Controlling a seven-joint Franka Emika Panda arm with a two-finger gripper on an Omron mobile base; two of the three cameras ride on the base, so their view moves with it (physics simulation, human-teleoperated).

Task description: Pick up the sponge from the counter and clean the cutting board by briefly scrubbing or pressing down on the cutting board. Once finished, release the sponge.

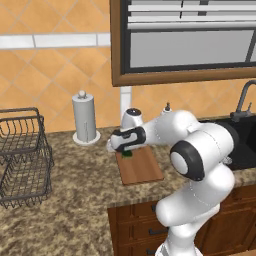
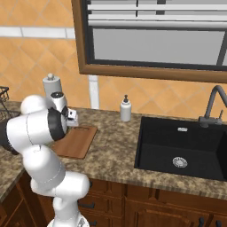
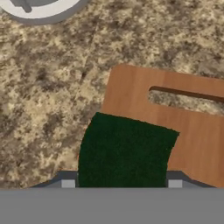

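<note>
Behind cutting board: towel holder. Pincer clamps sponge over board's corner.

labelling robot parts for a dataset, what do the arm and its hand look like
The arm is glossy white with rounded, bulbous links and black bands at the joints. The hand is white with a dark section behind it; in the hand view its fingertips are small, grey and square. No cables or markings are visible.

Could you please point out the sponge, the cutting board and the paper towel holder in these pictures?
sponge point(image 3: 127, 151): hand view, middle of its dark green top face.
cutting board point(image 1: 141, 167): left base view, bare wood in the middle of the board.
paper towel holder point(image 1: 84, 120): left base view, middle of the white roll.
</note>
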